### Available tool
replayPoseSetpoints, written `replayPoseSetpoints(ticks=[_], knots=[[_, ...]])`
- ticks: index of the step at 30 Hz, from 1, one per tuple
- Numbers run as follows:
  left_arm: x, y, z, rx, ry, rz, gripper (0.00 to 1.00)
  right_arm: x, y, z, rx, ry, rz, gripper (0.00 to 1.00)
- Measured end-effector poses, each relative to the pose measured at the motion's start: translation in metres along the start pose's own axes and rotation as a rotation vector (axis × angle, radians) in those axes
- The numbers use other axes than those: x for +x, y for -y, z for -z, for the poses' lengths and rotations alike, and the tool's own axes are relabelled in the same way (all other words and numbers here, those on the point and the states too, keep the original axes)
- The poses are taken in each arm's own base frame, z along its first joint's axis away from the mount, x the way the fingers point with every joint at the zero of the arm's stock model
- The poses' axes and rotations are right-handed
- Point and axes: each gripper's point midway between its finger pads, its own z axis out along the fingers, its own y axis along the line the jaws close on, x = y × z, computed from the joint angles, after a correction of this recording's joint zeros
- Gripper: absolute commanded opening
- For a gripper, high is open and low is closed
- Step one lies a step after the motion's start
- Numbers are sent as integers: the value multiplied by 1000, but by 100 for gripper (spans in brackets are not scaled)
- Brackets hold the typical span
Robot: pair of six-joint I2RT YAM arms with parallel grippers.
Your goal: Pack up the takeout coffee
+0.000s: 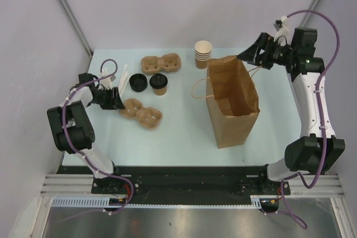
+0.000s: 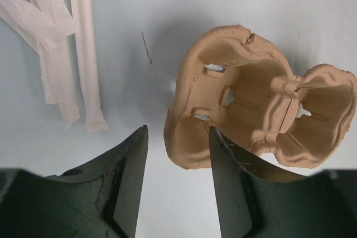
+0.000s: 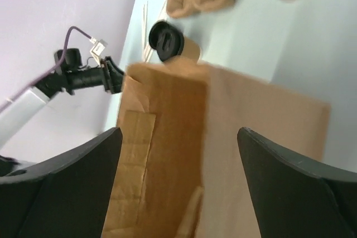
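Note:
The takeout coffee (image 1: 159, 84), a tan cup with a black lid, stands upright on the table left of the open brown paper bag (image 1: 231, 100). It also shows in the right wrist view (image 3: 167, 41), beyond the bag (image 3: 184, 154). My left gripper (image 1: 114, 100) is open and low at the left end of a moulded pulp cup carrier (image 1: 141, 112). In the left wrist view the carrier's (image 2: 262, 110) near corner lies just ahead of the open gripper (image 2: 178, 132). My right gripper (image 1: 245, 55) is open and empty above the bag's far rim (image 3: 178, 132).
A loose black lid (image 1: 137, 82) lies beside the coffee. A second carrier (image 1: 162, 63) and a stack of lidless paper cups (image 1: 203, 54) sit at the back. Wrapped straws (image 2: 61, 48) lie at the far left. The bag's handle (image 1: 198, 88) sticks out left.

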Motion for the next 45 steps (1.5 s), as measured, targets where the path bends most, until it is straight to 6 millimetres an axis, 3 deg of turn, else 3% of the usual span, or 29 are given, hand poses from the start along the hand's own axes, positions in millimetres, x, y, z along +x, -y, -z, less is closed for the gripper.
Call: replayPoseSetpoints(ticks=[7, 11, 14, 18, 22, 29, 34, 37, 38, 39, 41, 45], knots=[[-2, 0, -1, 6, 9, -20, 33, -56, -33, 2, -66, 25, 520, 92], [-3, -1, -1, 8, 11, -28, 25, -65, -43, -11, -107, -29, 790, 88], [-3, -1, -1, 8, 12, -29, 14, -53, -44, -28, -139, -106, 945, 87], [-3, 0, -1, 12, 13, -29, 0, -14, -38, -56, -176, -257, 1109, 81], [-2, 0, -2, 14, 12, -28, 0, 8, -35, -70, -214, -342, 1202, 73], [-2, 2, -3, 25, 17, -29, 0, 16, -15, -74, -200, -417, 1313, 59], [-2, 3, -3, 30, 18, -29, 0, 19, -8, -82, -206, -446, 1380, 40], [-2, 3, -3, 31, 17, -30, 0, 19, -5, -85, -205, -458, 1412, 42], [-2, 3, -3, 31, 18, -31, 0, 20, -5, -86, -205, -461, 1423, 46], [-2, 3, -3, 33, 18, -31, 0, 20, -5, -87, -207, -464, 1434, 58], [-2, 4, -3, 33, 18, -31, 0, 21, -3, -87, -203, -473, 1449, 67], [-1, 4, -3, 38, 16, -37, 0, 21, 0, -88, -195, -485, 1464, 69]])
